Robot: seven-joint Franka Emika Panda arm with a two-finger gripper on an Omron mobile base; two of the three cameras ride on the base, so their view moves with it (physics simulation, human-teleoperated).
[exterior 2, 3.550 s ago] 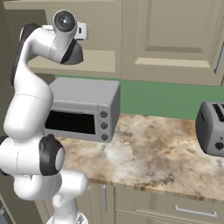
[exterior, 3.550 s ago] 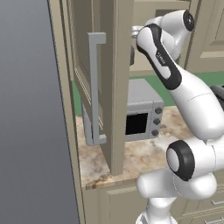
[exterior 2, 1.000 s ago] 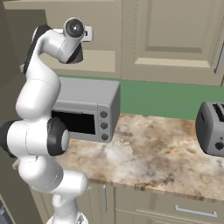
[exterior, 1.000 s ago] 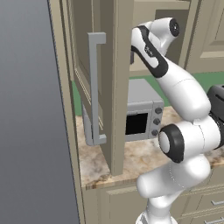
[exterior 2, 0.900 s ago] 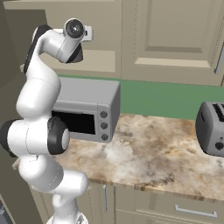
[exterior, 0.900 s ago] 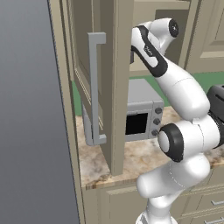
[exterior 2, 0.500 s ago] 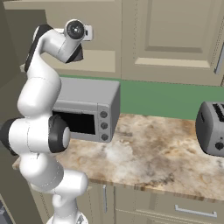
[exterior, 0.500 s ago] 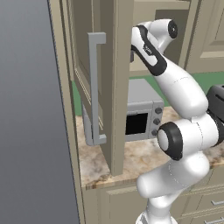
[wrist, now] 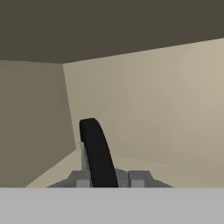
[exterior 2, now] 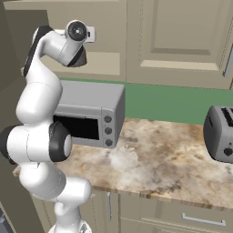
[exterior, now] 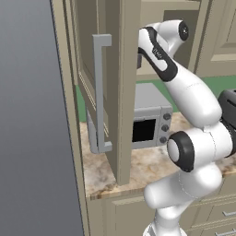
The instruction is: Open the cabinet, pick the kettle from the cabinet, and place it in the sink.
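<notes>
Right, nearest me the arm (exterior: 193, 101) rises from its base in front of the marbled desk (exterior 2: 150, 159) and bends up and to the left, toward the wall units. On the desk a grey toaster oven (exterior 2: 91, 109) stands at the back against the green wall (exterior 2: 173, 102), just behind the arm's elbow, and a dark toaster (exterior 2: 220, 134) sits well apart from it at the far right. A tall flat grey panel (exterior: 32, 138) takes up the left of the left base view. Just beside it the cabinet (exterior: 122, 92) has its raised-panel door swung out toward me, edge on, with the long grey bar handle (exterior: 98, 92) on its outer face. The arm's wrist passes behind that door edge into the opening, so from the base I lose the hand there. From the hand camera I am looking into the beige inside of the cabinet, with its back wall, left wall and shelf floor. The kettle (wrist: 97, 148) is in there, right under the hand. What I see of it is the black arched handle, rising between the tips of the tool (wrist: 110, 180). The grey tips sit close on either side of that handle, but I cannot tell whether they are clamped on it or just flanking it.
</notes>
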